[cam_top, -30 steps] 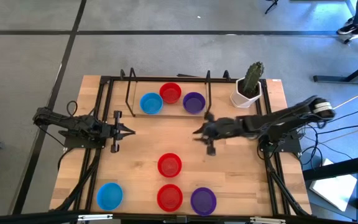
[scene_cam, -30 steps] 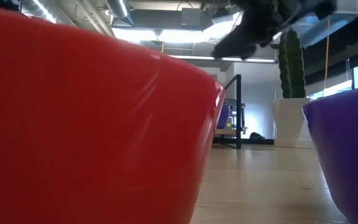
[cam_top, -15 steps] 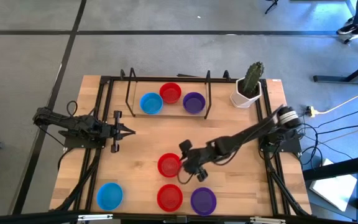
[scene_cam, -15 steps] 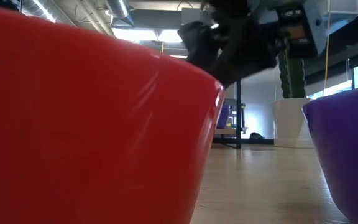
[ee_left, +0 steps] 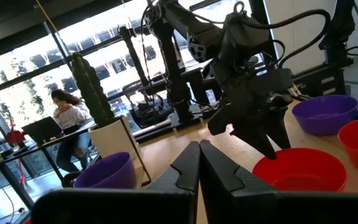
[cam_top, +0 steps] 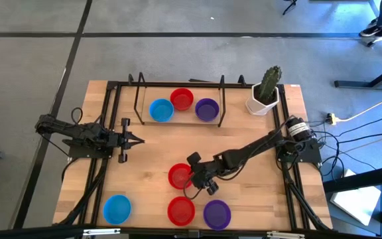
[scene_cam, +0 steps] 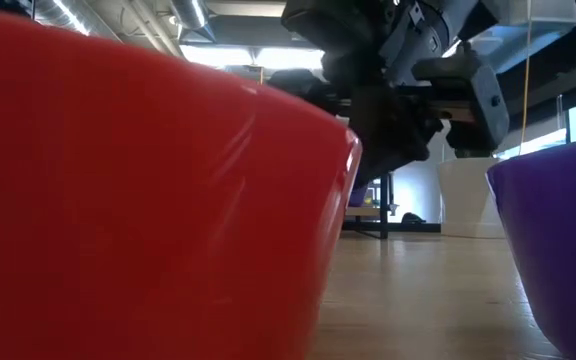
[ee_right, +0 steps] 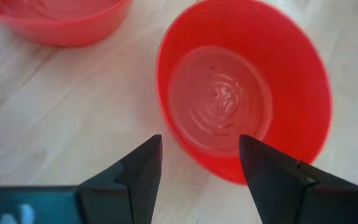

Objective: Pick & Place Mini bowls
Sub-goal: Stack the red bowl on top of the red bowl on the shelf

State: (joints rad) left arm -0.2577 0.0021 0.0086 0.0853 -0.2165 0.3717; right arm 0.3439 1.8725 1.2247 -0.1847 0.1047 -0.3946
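A red mini bowl stands on its base in the middle of the table. My right gripper hangs open just over its right rim, tipped down, with a finger on either side of that rim. Two more red bowls, two purple bowls and two blue bowls stand near the front and far edges. My left gripper waits shut at the left, pointing level.
A black wire frame fences the three far bowls. A white pot with a cactus stands at the far right corner. In the low view the near red bowl and purple bowl fill the foreground.
My right gripper has swung from the table's right middle toward the near edge and the left, down to the central red bowl. It has tipped from nearly level to slanting downward and has rolled. No bowl has moved.
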